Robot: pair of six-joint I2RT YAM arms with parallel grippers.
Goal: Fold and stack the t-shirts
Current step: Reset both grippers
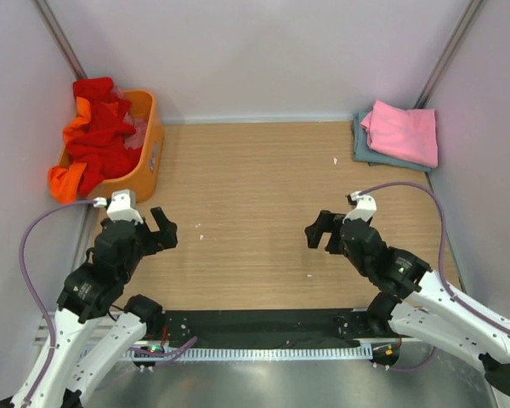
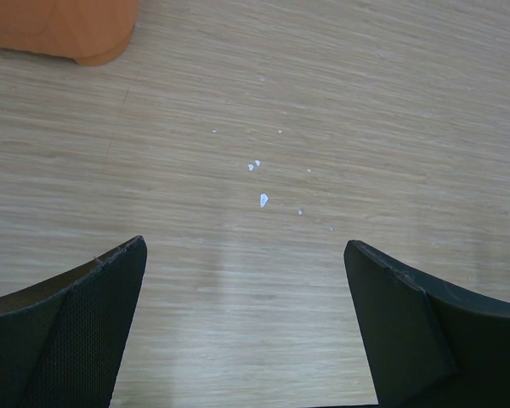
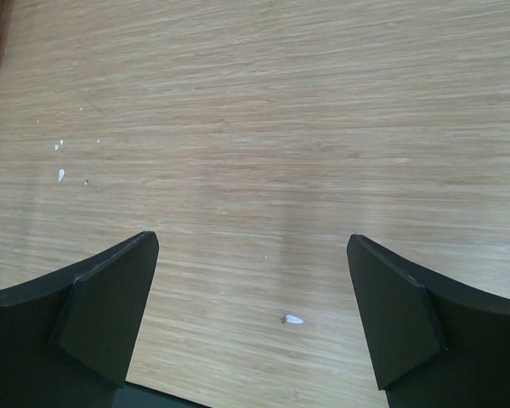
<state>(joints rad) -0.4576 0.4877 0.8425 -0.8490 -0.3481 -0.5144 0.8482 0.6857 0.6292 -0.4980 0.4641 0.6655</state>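
Observation:
A folded light pink t-shirt lies on a folded grey-blue t-shirt at the table's far right corner. Red t-shirts and an orange t-shirt are heaped in the orange basket at the far left. My left gripper is open and empty above bare wood, near the basket's front; its view shows the table and a basket corner. My right gripper is open and empty over the table's right middle; its view shows bare wood too.
The wooden table is walled in on the left, right and back. Small white specks lie on the wood. A basket corner shows in the left wrist view. A black strip runs along the near edge.

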